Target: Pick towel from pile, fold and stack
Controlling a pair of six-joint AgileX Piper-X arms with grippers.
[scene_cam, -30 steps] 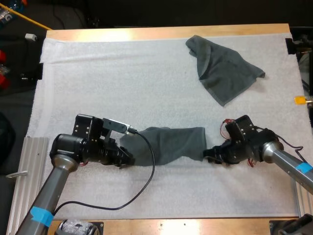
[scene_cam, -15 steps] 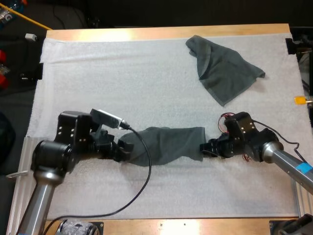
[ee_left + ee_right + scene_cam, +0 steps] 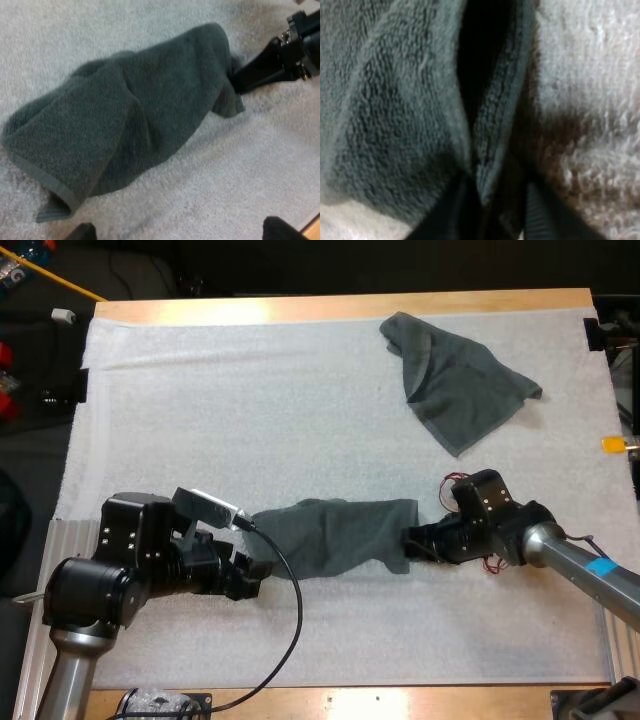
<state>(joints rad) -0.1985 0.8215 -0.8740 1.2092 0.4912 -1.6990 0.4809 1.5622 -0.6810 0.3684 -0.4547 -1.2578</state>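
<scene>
A white mat [image 3: 200, 400] covers most of the wooden table [image 3: 330, 306], whose bare edge shows along the far side. On the near half of the mat lies a dark grey-green rumpled towel [image 3: 335, 535], drawn out lengthwise between the two arms, with soft folds along it. In the left wrist view this towel [image 3: 135, 115] has a hemmed corner turned under at its near end, and what lies below that fold is hidden. A second crumpled towel [image 3: 455, 390] sits well apart at the far right of the mat, bunched up, so its layers cannot be sorted out.

The right gripper [image 3: 408, 538] is at the rumpled towel's right end. In its own view the black fingers [image 3: 447, 215] pinch a hemmed edge of the cloth from both sides, though the fingertips are cut off and lost in shadow. The left gripper [image 3: 255, 572] is raised high just beside the towel's left end. Its fingertips [image 3: 82, 232] stand wide apart, clear of the cloth and barely showing.
</scene>
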